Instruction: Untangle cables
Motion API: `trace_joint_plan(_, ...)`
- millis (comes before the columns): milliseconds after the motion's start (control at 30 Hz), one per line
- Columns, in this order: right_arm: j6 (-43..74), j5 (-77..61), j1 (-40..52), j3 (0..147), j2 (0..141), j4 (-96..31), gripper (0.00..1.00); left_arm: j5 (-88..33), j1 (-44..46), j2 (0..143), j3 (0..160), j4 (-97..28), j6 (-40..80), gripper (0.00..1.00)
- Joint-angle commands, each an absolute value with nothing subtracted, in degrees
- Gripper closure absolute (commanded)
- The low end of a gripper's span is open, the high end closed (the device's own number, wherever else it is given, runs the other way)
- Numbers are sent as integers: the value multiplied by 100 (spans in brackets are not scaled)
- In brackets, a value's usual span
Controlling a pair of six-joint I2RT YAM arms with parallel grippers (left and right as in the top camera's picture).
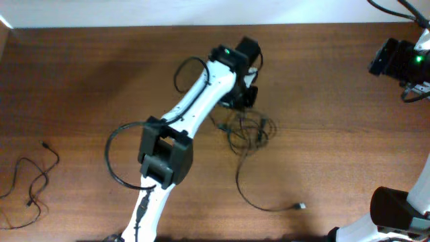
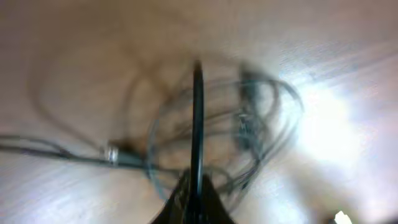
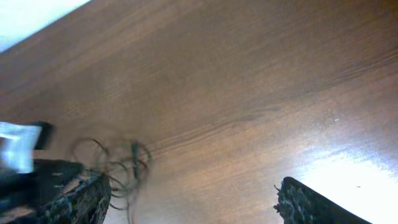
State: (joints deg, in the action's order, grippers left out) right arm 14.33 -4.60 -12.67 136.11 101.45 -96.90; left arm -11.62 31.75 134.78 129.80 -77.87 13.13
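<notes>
At the lower left of the overhead view, one loose cable (image 1: 30, 185) lies alone on the table (image 1: 80, 81). At centre, the left gripper (image 1: 243, 97) sits just above the tangled bundle (image 1: 250, 131) in the frame. Its jaws are pressed together, but the blurred wrist view cannot show whether a strand is pinched. A long strand (image 1: 245, 188) runs from the bundle toward the lower right and ends in a plug (image 1: 300, 206). The right gripper (image 1: 393, 60) hangs in the upper right corner with its jaws wide apart and empty, so the left arm is far nearer.
</notes>
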Motion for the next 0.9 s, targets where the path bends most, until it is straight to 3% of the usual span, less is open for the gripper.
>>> trace_joint_plan(0,1083,-1066,-1271,13585,10243,-9666,13,-1229,2917,12840,15130,-8503,1321,100)
trace_joint_plan(133,344,-2217,-1234,13585,10370,-9668,13,-1280,2906,12512,16811,-8855,1039,100)
trace_joint_plan(267,165,-2639,-880,13585,10462,-9594,14,-1284,2707,12346,17961,-8412,1107,100)
trace_joint_plan(567,493,-3144,486,13585,11187,-9059,15,-1164,2504,12016,17978,-7389,1238,100)
trace_joint_plan(867,539,-3151,1437,13585,12359,-8348,18,-1057,1747,11271,17978,-6949,1498,100)
